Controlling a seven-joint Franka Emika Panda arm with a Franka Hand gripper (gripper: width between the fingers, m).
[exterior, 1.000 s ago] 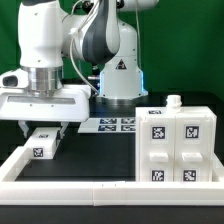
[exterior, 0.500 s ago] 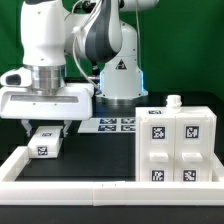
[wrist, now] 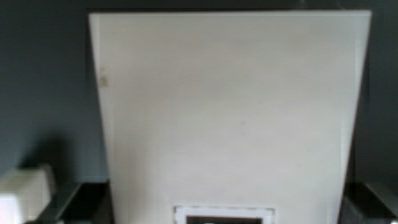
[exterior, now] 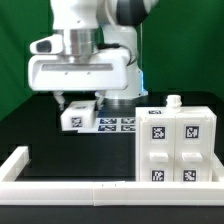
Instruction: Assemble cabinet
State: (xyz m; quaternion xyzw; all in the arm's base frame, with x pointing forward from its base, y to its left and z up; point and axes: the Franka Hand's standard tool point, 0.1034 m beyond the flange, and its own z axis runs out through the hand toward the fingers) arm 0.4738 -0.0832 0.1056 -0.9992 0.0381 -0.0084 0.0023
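The cabinet box [exterior: 178, 145] stands on the counter [exterior: 80, 158] looking partly built, its tagged front faces in place. At least one loose panel [exterior: 78, 117] is not yet joined to it, so I judge the fitting work unfinished. The hand [exterior: 78, 102] hangs from a near-vertical wrist, up and off to the exterior view's left of the box. It is pinching that panel clear of the counter, above the marker board [exterior: 118, 124], and the panel's broad white face fills the wrist view [wrist: 214, 110].

Table [exterior: 60, 160] with cabinet box [exterior: 178, 145], marker board [exterior: 118, 124], rail [exterior: 60, 186]
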